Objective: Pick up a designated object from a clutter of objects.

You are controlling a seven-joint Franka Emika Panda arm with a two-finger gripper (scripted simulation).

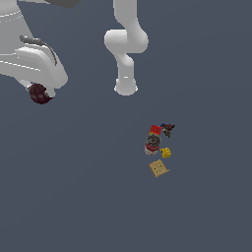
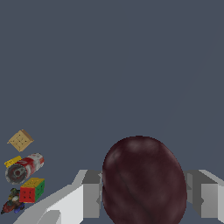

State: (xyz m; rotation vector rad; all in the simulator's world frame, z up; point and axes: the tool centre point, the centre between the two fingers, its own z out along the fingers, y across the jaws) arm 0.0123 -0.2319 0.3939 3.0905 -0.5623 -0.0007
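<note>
The designated object (image 2: 143,175), a dark maroon roundish ball, fills the space between my grey fingers (image 2: 91,197), and my gripper (image 2: 144,199) is shut on it. In the exterior view the gripper (image 1: 41,88) hangs high at the exterior view's left with the ball (image 1: 39,93) at its tip, well away from the clutter of objects (image 1: 158,145) on the floor. The clutter consists of a red block (image 1: 155,130), a grey-and-red can (image 1: 153,143), a yellow cube (image 1: 166,152), a tan cracker tile (image 1: 158,168) and a small multicoloured piece (image 1: 168,128).
The arm's white base (image 1: 126,86) stands behind the clutter. In the wrist view the cracker tile (image 2: 20,140), the can (image 2: 24,167), a red-and-green cube (image 2: 32,190) and the multicoloured piece (image 2: 12,204) lie far below, to one side of the gripper.
</note>
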